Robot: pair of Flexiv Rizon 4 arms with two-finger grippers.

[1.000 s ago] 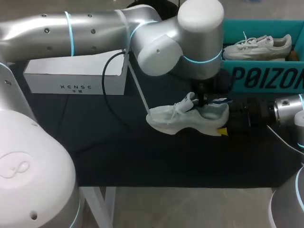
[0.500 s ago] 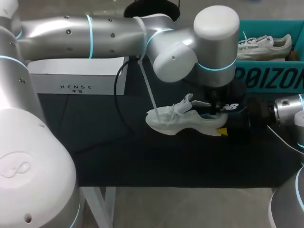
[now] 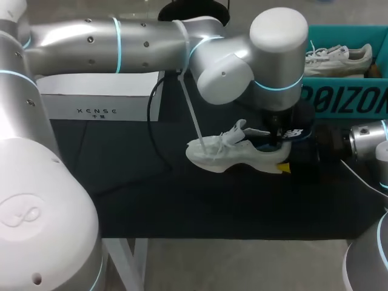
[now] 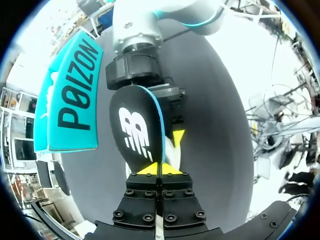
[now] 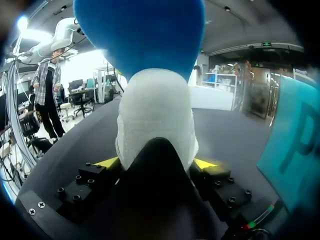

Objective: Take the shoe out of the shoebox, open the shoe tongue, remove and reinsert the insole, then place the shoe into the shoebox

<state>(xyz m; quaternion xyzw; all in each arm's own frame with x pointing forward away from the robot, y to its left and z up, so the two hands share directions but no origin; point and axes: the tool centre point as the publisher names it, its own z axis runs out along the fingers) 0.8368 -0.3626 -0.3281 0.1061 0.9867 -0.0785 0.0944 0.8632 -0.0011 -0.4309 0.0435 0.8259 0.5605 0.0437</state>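
Rightward has gone my left arm, drawing the black, blue-edged foam insole [image 3: 292, 133] up from the white mesh sneaker [image 3: 233, 154]. That arm's left gripper [image 4: 159, 169] pinches the insole partway along, and the right gripper [image 5: 156, 165] clamps the sneaker's heel. I judge the insole light and floppy, best held partway along. The sneaker sits low at the dark table mat [image 3: 151, 194], right of middle, just near of the teal cardboard shoebox [image 3: 339, 103].

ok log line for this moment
left jaws: shut on insole, over heel of shoe | right jaws: shut on shoe heel | shoe: outside shoebox | shoebox: other shoe inside
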